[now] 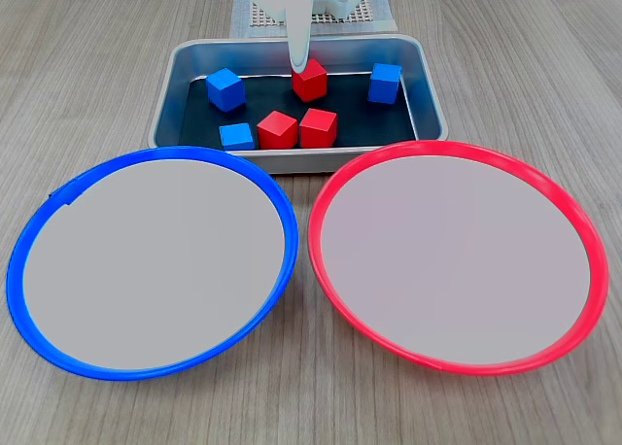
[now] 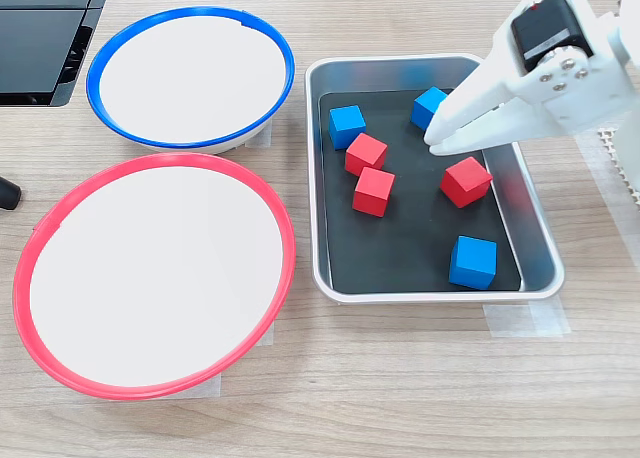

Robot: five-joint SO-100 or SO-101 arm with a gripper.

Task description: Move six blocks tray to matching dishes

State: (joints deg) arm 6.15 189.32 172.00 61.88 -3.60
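Fingers of the white gripper (image 2: 436, 141) hang nearly closed over the tray (image 2: 430, 294), tips just above a lone red cube (image 2: 466, 181) and holding nothing. All six cubes sit in the tray; both dishes are bare. A closed descent would likely knock the glossy cube aside on the smooth dark floor rather than straddle it; the fingers need to spread first. In a fixed view a blue cube (image 2: 430, 106) lies just beside the fingers and could get nudged. The tray is silver metal with rounded corners and a raised rim. The blue dish (image 1: 29, 241) and red dish (image 1: 593, 241) are round, shallow, pale grey inside, on wood-grain table (image 1: 97, 56).
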